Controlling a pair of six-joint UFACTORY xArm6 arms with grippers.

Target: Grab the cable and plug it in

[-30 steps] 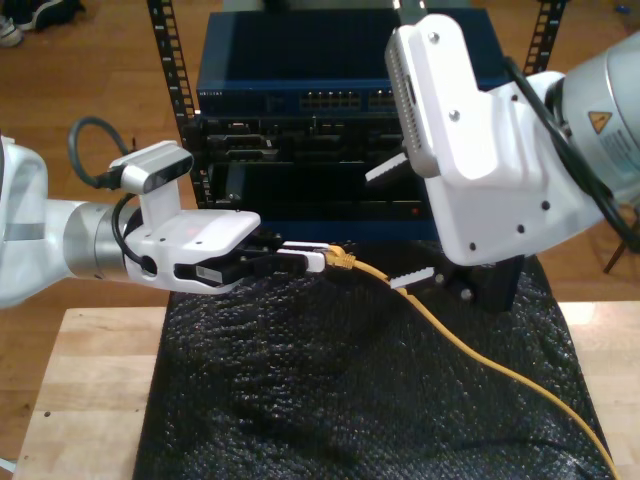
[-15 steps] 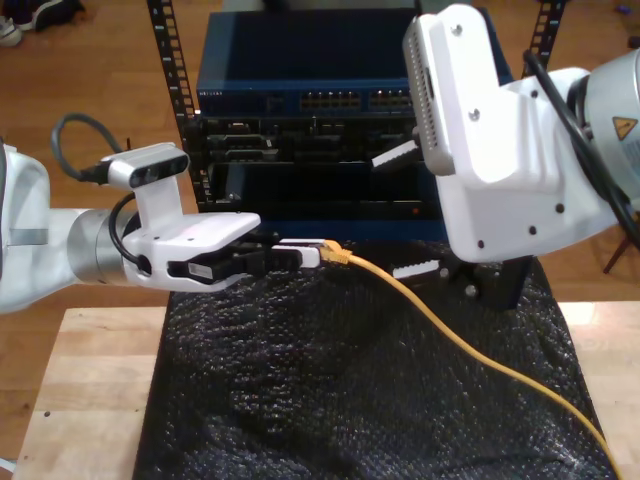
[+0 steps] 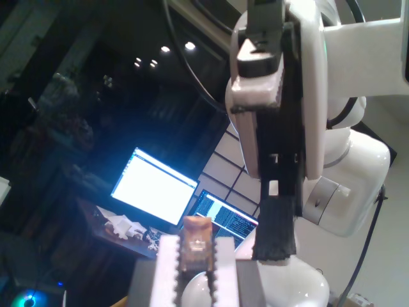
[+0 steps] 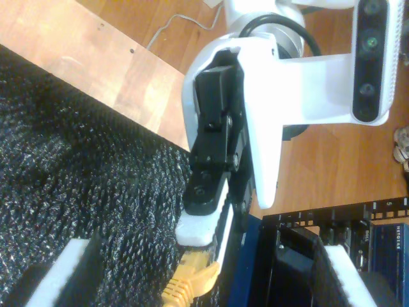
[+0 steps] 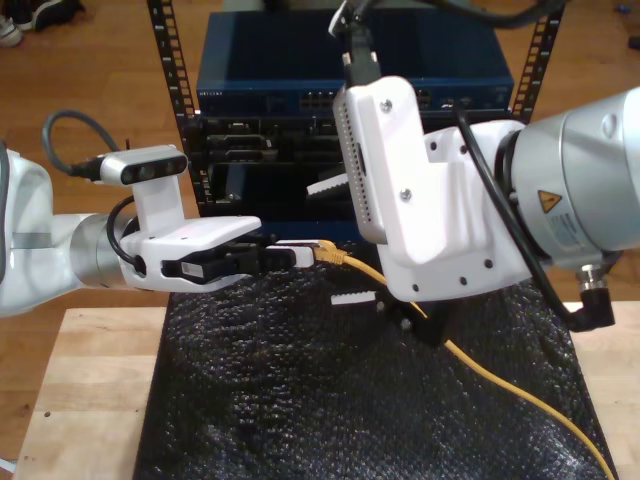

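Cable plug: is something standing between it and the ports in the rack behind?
Likely yes. My second gripper, open, hangs in front of the rack, one finger above and one below the cable, close beside the plug that my first gripper holds.

Two robot arms, each with one tool [image 5: 300,254] [image 5: 333,243], one yellow cable [image 5: 480,372], one black mat [image 5: 300,400] on one wooden tabletop [image 5: 80,400], one rack [image 5: 260,120] at the far side, two lit screens [image 3: 153,188].
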